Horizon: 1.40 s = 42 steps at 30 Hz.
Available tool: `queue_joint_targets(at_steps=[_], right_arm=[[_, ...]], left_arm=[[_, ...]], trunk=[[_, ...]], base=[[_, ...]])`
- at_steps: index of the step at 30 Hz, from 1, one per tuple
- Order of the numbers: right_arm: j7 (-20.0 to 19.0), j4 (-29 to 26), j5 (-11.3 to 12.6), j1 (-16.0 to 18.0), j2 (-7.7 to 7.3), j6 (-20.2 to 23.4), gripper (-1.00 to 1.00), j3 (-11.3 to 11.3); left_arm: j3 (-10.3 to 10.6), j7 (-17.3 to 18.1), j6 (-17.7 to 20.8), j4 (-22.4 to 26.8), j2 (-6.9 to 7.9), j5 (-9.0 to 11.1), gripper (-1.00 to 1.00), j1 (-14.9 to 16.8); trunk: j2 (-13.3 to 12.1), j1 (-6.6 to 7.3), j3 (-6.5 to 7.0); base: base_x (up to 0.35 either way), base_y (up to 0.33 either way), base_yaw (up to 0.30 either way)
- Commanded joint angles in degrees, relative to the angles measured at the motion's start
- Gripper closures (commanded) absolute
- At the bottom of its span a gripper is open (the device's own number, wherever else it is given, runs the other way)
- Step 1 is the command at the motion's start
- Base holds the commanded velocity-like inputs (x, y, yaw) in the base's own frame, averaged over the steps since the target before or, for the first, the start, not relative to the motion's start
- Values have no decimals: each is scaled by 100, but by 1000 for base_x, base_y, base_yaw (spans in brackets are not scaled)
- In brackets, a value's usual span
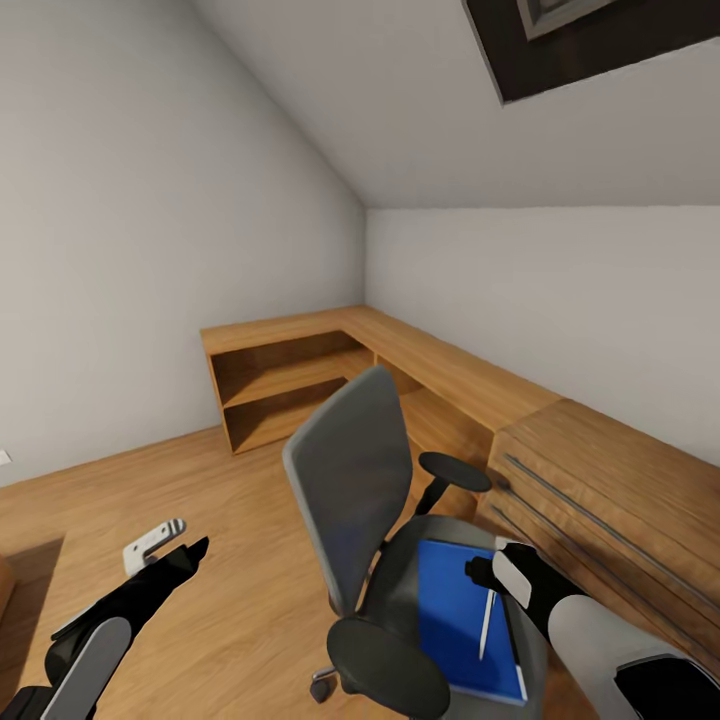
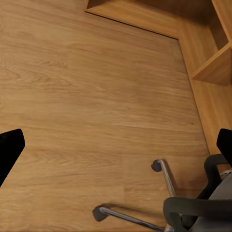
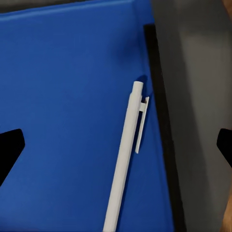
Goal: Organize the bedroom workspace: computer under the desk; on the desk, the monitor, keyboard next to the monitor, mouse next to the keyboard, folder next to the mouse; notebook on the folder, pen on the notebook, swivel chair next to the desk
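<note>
The swivel chair [image 1: 350,470], with a grey back and black armrests, stands in the middle of the room. A bright-blue folder [image 1: 450,600] lies flat on its seat, and a white pen [image 1: 487,625] rests on the folder. My right gripper [image 1: 482,572] hovers open just above them. In the right wrist view its fingertips [image 3: 9,150] stand wide apart on either side of the pen [image 3: 124,159] and the folder [image 3: 63,111]. A dark strip [image 3: 162,145] runs along the folder's edge; I cannot tell if it is the notebook. My left gripper [image 1: 185,545] hangs open over the floor, left of the chair.
A low L-shaped wooden shelf unit [image 1: 300,370] lines the far walls. A light wooden drawer chest [image 1: 610,490] stands close to the chair on the right. The chair's chrome base and casters [image 2: 162,176] sit near my left gripper [image 2: 116,147]. Wooden floor [image 1: 200,480] stretches to the left.
</note>
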<state>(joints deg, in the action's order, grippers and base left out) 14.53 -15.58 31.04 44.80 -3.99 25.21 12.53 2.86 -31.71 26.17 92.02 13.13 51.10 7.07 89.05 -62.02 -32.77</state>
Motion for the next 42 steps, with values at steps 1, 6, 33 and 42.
queue_joint_targets(at_steps=[1,6,33,42], right_arm=[[43,-14,91,2,-9,33,-100,48],[49,-15,205,2,-14,51,-100,54],[50,-15,245,2,-22,54,-100,48],[37,-14,241,2,-19,16,-100,55]], left_arm=[[7,-54,2,7,5,51,-100,5],[1,-54,2,-59,-3,57,-100,5],[5,-54,1,-139,-30,49,-100,5],[4,-61,-22,-137,-30,43,-100,5]], trunk=[[45,-22,-25],[45,-22,-25],[45,-22,-25],[45,-22,-25]], base=[[0,0,0],[0,0,0],[0,0,40],[0,0,31]])
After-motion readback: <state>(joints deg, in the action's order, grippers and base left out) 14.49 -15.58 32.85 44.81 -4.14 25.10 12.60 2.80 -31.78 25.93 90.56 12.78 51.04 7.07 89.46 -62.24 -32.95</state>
